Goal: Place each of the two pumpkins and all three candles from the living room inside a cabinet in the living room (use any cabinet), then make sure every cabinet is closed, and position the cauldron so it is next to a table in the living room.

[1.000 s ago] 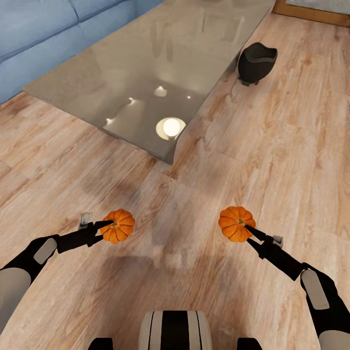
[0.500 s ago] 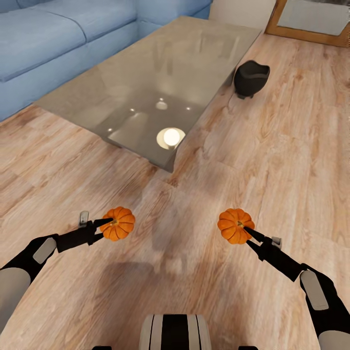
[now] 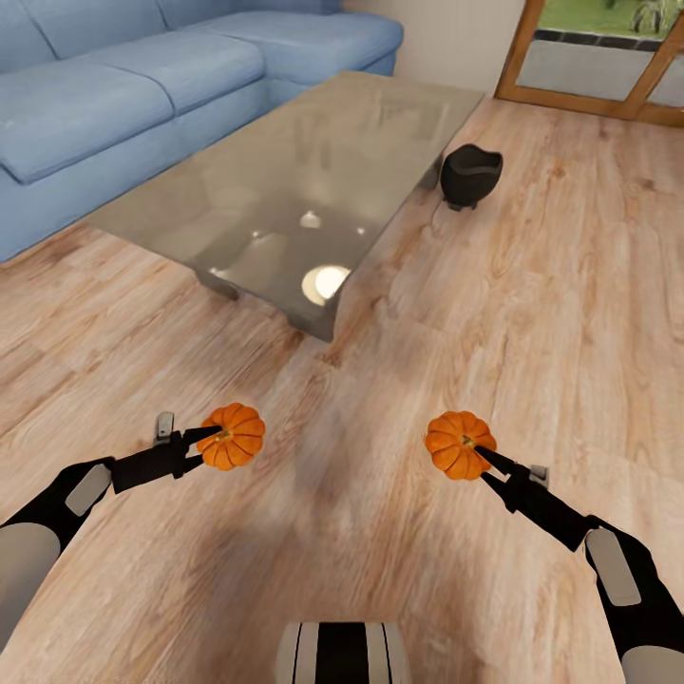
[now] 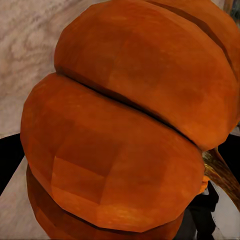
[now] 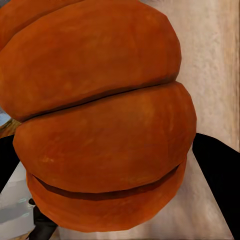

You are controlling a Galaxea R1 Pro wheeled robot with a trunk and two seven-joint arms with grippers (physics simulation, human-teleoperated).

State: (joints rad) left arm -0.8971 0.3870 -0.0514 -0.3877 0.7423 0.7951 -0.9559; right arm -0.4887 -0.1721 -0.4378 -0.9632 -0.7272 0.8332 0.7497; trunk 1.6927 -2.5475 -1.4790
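Head view, left to right. Blue fabric sofa point(image 3: 142, 85) runs along the far left, behind the low rectangular coffee table with reflective grey glass top point(image 3: 285, 180).

Left gripper point(image 3: 207, 440) is held out over the pale wood-plank floor point(image 3: 532, 313), jaws clamped on a small bright-orange ribbed pumpkin point(image 3: 233, 437), which is lifted clear of the floor. In the left wrist view the same pumpkin point(image 4: 130, 125) sits right against the lens, brown stem point(image 4: 220, 172) off to one side.

Right gripper point(image 3: 483, 458) mirrors it, jaws closed on the second orange ribbed pumpkin point(image 3: 457, 444), also off the floor. In the right wrist view that pumpkin point(image 5: 105, 120) is pressed between the black fingers point(image 5: 217, 170).

Small round black cauldron point(image 3: 470, 175) stands on the floor just beside the table's far right corner; cannot tell if they touch. Wood-framed glass door point(image 3: 608, 66) sits at far right.
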